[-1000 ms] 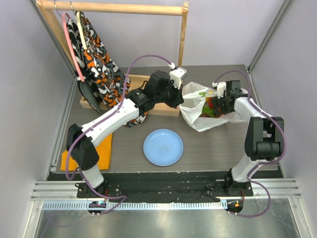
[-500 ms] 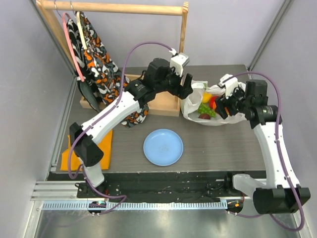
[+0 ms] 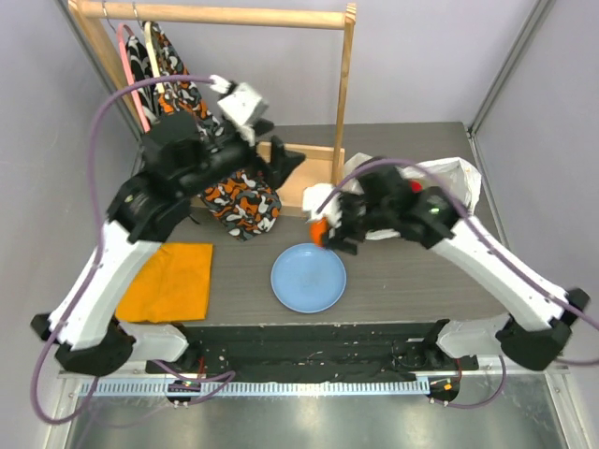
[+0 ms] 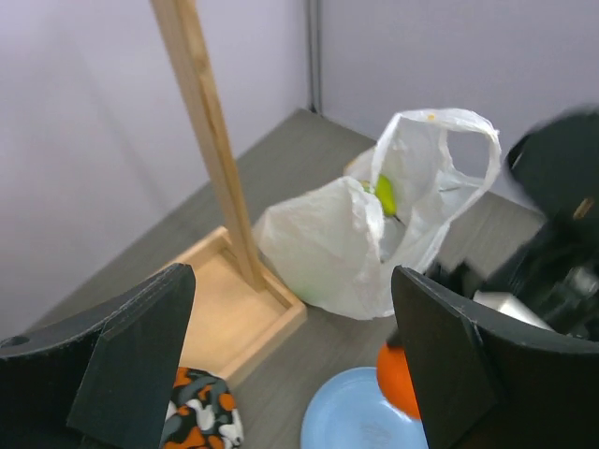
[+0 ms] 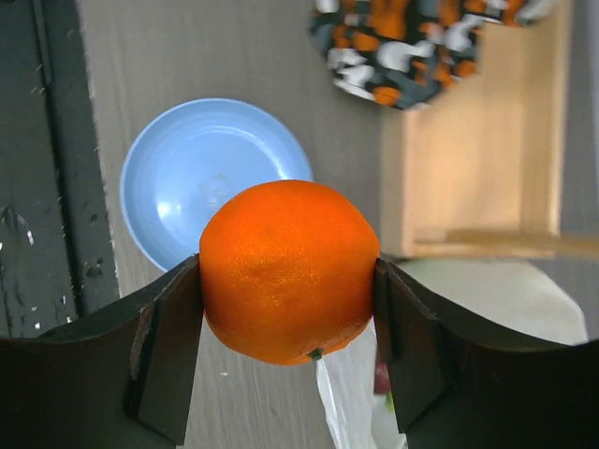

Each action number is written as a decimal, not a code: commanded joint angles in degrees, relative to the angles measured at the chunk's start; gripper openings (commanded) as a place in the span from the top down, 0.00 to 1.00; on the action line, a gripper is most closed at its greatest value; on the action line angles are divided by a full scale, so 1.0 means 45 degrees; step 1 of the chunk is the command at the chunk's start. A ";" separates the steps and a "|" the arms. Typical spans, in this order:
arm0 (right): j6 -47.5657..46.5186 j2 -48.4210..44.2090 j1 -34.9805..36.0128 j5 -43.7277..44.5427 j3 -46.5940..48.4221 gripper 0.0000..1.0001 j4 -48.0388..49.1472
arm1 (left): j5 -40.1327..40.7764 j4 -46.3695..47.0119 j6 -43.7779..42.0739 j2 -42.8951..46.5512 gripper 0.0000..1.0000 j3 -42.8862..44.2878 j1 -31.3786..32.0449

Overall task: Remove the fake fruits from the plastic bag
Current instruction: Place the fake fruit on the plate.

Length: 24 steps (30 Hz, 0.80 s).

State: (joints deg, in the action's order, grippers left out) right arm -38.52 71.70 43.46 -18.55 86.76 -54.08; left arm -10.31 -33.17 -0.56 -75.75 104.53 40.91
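Right gripper (image 5: 286,281): closed on the orange (image 5: 281,253), with 1 finger against each flank and the fruit seated deep between them.
Orange, position: out of the plastic bag (image 4: 351,238), held in the air above the bench (image 3: 412,281), over the far rim of the light-blue plate (image 3: 309,285).
Left gripper (image 4: 292,281): spread wide and holding nothing, raised beside the wooden rack (image 3: 344,94), well apart from the bag.
Plastic bag, position: lying on the bench at the far right, mouth open; 1 green fruit (image 4: 384,192) shows inside.
Step in hand (judged): setting the orange down, most likely on the plate.
Doing it well: centre the fruit over the middle of the plate, lower it until it almost touches, then open slowly. A round fruit will roll if dropped, and the plate's raised rim should check it.
Orange, axis: nearly spherical, so there is no useful long axis. The stem dimple shows at the bottom of the fruit in the right wrist view.
Bag, axis: the handle loops stand upward. The right arm hides too much of the bag to judge its length.
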 commanded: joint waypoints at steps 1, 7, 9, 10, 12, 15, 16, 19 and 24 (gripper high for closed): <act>-0.0698 0.2011 0.2507 0.3043 -0.0704 0.66 0.0844 | 0.0727 -0.0403 -0.1087 0.1049 0.09 -0.0591 -0.0863; -0.0521 0.6088 0.3095 0.5194 0.0014 0.68 0.1414 | 0.0552 -0.0091 -0.0775 0.2532 0.09 -0.1411 -0.2252; -0.0676 0.7108 0.3173 0.5720 0.0990 0.69 0.1161 | 0.0494 0.0026 -0.0716 0.2846 0.09 -0.1821 -0.2663; -0.0716 0.8041 0.3212 0.6284 0.1245 0.70 0.1179 | 0.0455 0.0046 -0.0697 0.3099 0.09 -0.1958 -0.2742; -0.0891 0.8828 0.3252 0.6601 0.1967 0.71 0.0927 | 0.0396 0.0085 -0.0657 0.3355 0.09 -0.2329 -0.2937; -0.0912 1.0274 0.3388 0.6816 0.3178 0.71 -0.0105 | 0.0337 0.0085 -0.0657 0.3726 0.09 -0.2779 -0.3035; -0.0854 1.0548 0.3408 0.6894 0.3432 0.72 -0.0265 | 0.0298 0.0085 -0.0638 0.3785 0.09 -0.2857 -0.3055; -0.0989 1.1272 0.3486 0.6836 0.3883 0.72 -0.0618 | 0.0200 0.0105 -0.0599 0.3961 0.09 -0.3092 -0.3113; -0.1243 1.1352 0.3661 0.6214 0.4039 0.70 -0.0909 | 0.0142 0.0164 -0.0521 0.3903 0.09 -0.3249 -0.3172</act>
State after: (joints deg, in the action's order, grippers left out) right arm -42.52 122.96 59.20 11.03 102.41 -55.20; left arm -8.64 -34.13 -3.42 -58.39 90.39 27.16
